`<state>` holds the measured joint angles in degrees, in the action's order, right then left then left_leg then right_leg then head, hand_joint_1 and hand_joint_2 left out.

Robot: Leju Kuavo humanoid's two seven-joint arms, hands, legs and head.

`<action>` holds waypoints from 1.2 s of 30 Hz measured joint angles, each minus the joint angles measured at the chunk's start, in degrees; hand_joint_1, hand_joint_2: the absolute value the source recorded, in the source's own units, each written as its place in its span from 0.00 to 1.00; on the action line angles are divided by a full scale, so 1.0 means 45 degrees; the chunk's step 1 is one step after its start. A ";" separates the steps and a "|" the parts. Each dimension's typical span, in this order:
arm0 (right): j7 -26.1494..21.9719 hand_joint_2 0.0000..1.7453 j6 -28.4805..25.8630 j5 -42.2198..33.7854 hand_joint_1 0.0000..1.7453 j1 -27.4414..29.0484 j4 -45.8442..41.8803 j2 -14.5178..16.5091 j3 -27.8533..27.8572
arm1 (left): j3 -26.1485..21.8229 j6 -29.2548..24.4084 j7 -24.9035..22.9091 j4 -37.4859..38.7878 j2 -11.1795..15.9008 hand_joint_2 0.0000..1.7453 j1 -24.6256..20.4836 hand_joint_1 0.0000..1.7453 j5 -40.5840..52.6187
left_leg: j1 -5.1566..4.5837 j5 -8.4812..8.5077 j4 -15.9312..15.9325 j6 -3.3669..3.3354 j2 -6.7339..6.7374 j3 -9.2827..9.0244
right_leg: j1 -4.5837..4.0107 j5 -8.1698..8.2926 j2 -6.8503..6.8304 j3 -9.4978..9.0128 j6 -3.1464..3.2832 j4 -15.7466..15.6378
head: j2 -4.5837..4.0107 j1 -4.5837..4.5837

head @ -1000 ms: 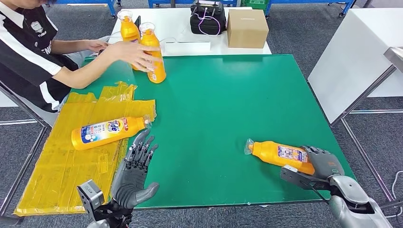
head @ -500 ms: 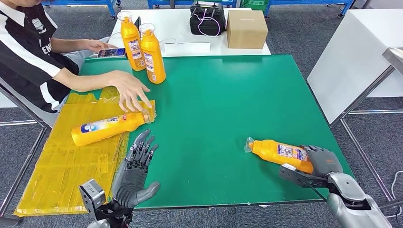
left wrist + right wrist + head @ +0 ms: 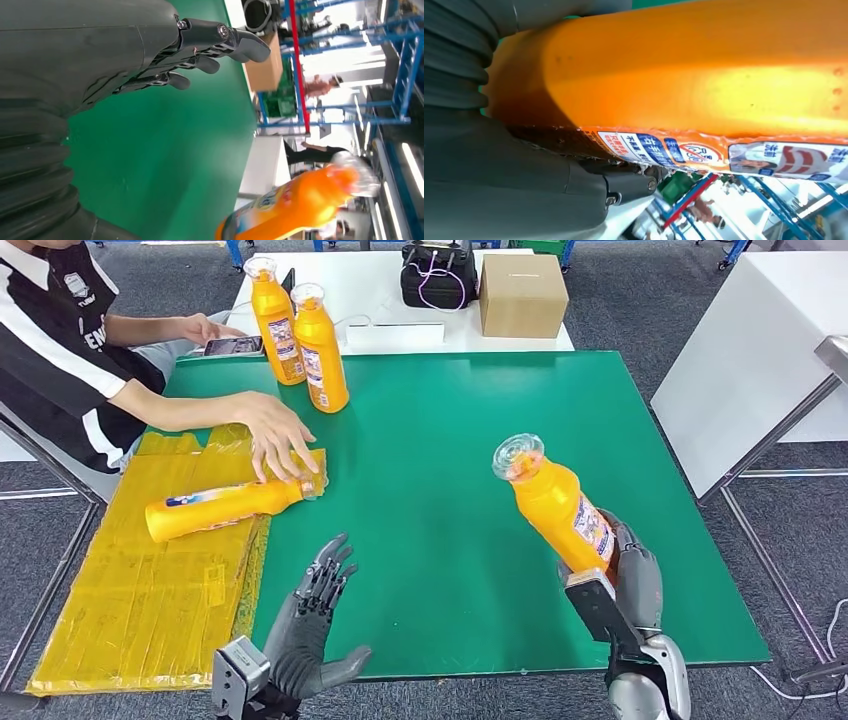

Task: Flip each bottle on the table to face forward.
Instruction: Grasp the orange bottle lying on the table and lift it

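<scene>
My right hand (image 3: 628, 582) grips an orange bottle (image 3: 556, 502) by its lower body and holds it lifted and tilted, clear cap up and leaning left; its label (image 3: 774, 157) shows in the right wrist view. My left hand (image 3: 312, 625) hovers open over the near table edge, fingers spread (image 3: 200, 50); the lifted bottle (image 3: 295, 202) appears beyond it. Another orange bottle (image 3: 225, 505) lies on its side on the yellow sheet (image 3: 140, 580), with a person's hand (image 3: 275, 435) on its neck. Two more bottles (image 3: 300, 332) stand upright at the far left.
The green table (image 3: 450, 450) fills the middle. A person sits at the far left with a phone (image 3: 233, 345) by the other hand. Behind stands a white table with a cardboard box (image 3: 522, 294) and a black bag (image 3: 437, 276). A white cabinet (image 3: 760, 350) stands right.
My right hand has lifted its bottle off the table and tipped it from lying flat to nearly upright. My left hand shifted slightly right. The person's hand stays on the lying bottle.
</scene>
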<state>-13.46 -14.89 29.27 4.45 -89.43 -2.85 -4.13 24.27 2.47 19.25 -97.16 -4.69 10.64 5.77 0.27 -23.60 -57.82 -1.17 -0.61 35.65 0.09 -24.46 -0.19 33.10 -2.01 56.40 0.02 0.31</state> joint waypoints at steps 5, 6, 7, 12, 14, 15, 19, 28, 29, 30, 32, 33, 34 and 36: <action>-0.0806 1.00 0.1093 -0.2343 1.00 0.0135 -0.0404 0.0869 0.0187 | 0.0605 -0.0330 -0.0227 0.0403 0.0057 1.00 -0.0490 0.00 0.0107 | -0.0009 0.0000 0.0000 -0.0003 0.0000 0.0009 | 0.0011 0.0002 0.0001 0.0007 -0.0002 -0.0003 | 0.0000 -0.0001; -0.0870 1.00 0.1334 -0.2693 1.00 0.0139 -0.0414 0.1013 0.0163 | 0.0676 -0.0364 -0.0247 0.0486 0.0063 1.00 -0.0573 0.00 0.0096 | -0.0010 0.0000 0.0000 -0.0003 0.0000 0.0009 | 0.0012 0.0003 0.0001 0.0007 -0.0002 -0.0002 | 0.0000 0.0000; -0.0921 1.00 0.1584 -0.2994 1.00 0.0141 -0.0414 0.1146 0.0107 | 0.0728 -0.0384 -0.0255 0.0563 0.0068 1.00 -0.0650 0.00 0.0080 | -0.0010 0.0001 0.0000 -0.0003 0.0001 0.0009 | 0.0011 0.0003 0.0001 0.0006 -0.0002 -0.0002 | 0.0000 0.0000; -0.1013 1.00 0.2683 -0.3799 1.00 0.0104 -0.0173 0.1698 -0.0890 | 0.0884 -0.0265 -0.0276 0.0921 0.0076 1.00 -0.1046 0.00 -0.0064 | -0.0006 0.0001 0.0000 0.0000 0.0008 0.0010 | 0.0001 0.0003 0.0001 0.0010 -0.0001 0.0001 | 0.0000 -0.0001; -0.1018 1.00 0.2806 -0.3859 1.00 0.0073 0.0014 0.1859 -0.1386 | 0.0899 -0.0217 -0.0276 0.1026 0.0076 1.00 -0.1182 0.00 -0.0146 | -0.0002 0.0001 0.0000 0.0001 0.0005 0.0011 | -0.0004 0.0002 0.0001 0.0013 0.0001 0.0002 | 0.0000 -0.0001; -0.1022 1.00 0.2827 -0.3887 1.00 0.0056 0.0095 0.1921 -0.1587 | 0.0903 -0.0197 -0.0276 0.1071 0.0076 1.00 -0.1230 0.00 -0.0170 | 0.0000 0.0001 0.0000 0.0002 0.0004 0.0013 | -0.0004 0.0000 0.0001 0.0015 0.0002 0.0003 | 0.0000 -0.0001; -0.0964 1.00 0.3089 -0.4016 1.00 -0.0048 0.0398 0.2008 -0.2164 | 0.0904 -0.0084 -0.0276 0.1213 0.0073 1.00 -0.1353 0.00 -0.0194 | 0.0003 0.0000 0.0001 0.0002 0.0007 0.0023 | -0.0003 -0.0004 0.0001 0.0021 0.0006 0.0004 | 0.0000 -0.0005; -0.0978 1.00 0.3293 -0.3543 1.00 -0.0682 0.2383 0.2556 -0.4425 | 0.0990 0.0136 -0.0381 0.1539 0.0033 1.00 -0.1877 0.00 -0.0391 | 0.0002 0.0002 0.0001 0.0003 0.0005 0.0027 | -0.0003 -0.0003 0.0002 0.0027 0.0006 0.0004 | 0.0000 -0.0001; -0.0967 1.00 0.3239 -0.3487 1.00 -0.0772 0.2631 0.2595 -0.4664 | 0.1000 0.0136 -0.0398 0.1580 0.0028 1.00 -0.1926 0.00 -0.0425 | 0.0002 0.0003 0.0001 0.0003 0.0005 0.0027 | -0.0003 -0.0003 0.0002 0.0028 0.0006 0.0004 | 0.0000 -0.0002; -0.0950 1.00 0.3182 -0.3439 1.00 -0.0866 0.2887 0.2627 -0.4883 | 0.1006 0.0135 -0.0415 0.1626 0.0025 1.00 -0.1970 0.00 -0.0453 | 0.0003 0.0003 0.0001 0.0004 0.0006 0.0027 | -0.0003 -0.0003 0.0002 0.0029 0.0006 0.0004 | 0.0000 -0.0002; -0.0916 1.00 0.3091 -0.3367 1.00 -0.1040 0.3349 0.2663 -0.5220 | 0.1010 0.0126 -0.0448 0.1722 0.0023 1.00 -0.2030 0.00 -0.0482 | 0.0002 0.0003 0.0001 0.0004 0.0007 0.0027 | -0.0002 -0.0003 0.0002 0.0031 0.0006 0.0004 | 0.0000 -0.0004; -0.0908 1.00 0.3075 -0.3320 1.00 -0.1112 0.3549 0.2672 -0.5343 | 0.1009 0.0120 -0.0463 0.1769 0.0023 1.00 -0.2047 0.00 -0.0499 | 0.0002 0.0003 0.0001 0.0004 0.0007 0.0028 | -0.0002 -0.0003 0.0002 0.0032 0.0006 0.0004 | 0.0000 -0.0004; -0.0905 1.00 0.3057 -0.3243 1.00 -0.1167 0.3725 0.2675 -0.5456 | 0.1009 0.0113 -0.0474 0.1813 0.0023 1.00 -0.2060 0.00 -0.0537 | 0.0002 0.0002 0.0001 0.0004 0.0007 0.0029 | -0.0001 -0.0003 0.0002 0.0032 0.0006 0.0004 | 0.0000 -0.0005; -0.0904 1.00 0.3001 -0.3043 1.00 -0.1244 0.4048 0.2678 -0.5699 | 0.1005 0.0102 -0.0490 0.1896 0.0024 1.00 -0.2104 0.00 -0.0612 | 0.0001 0.0002 0.0001 0.0003 0.0006 0.0031 | -0.0001 -0.0003 0.0002 0.0033 0.0006 0.0003 | 0.0000 -0.0005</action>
<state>-17.52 -1.38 15.58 -1.14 -71.22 9.20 -29.77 28.79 2.93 17.04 -88.63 -4.58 1.17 3.02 0.27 -23.60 -57.81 -1.15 -0.59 35.79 0.08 -24.47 -0.18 33.24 -1.98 56.42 0.02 0.28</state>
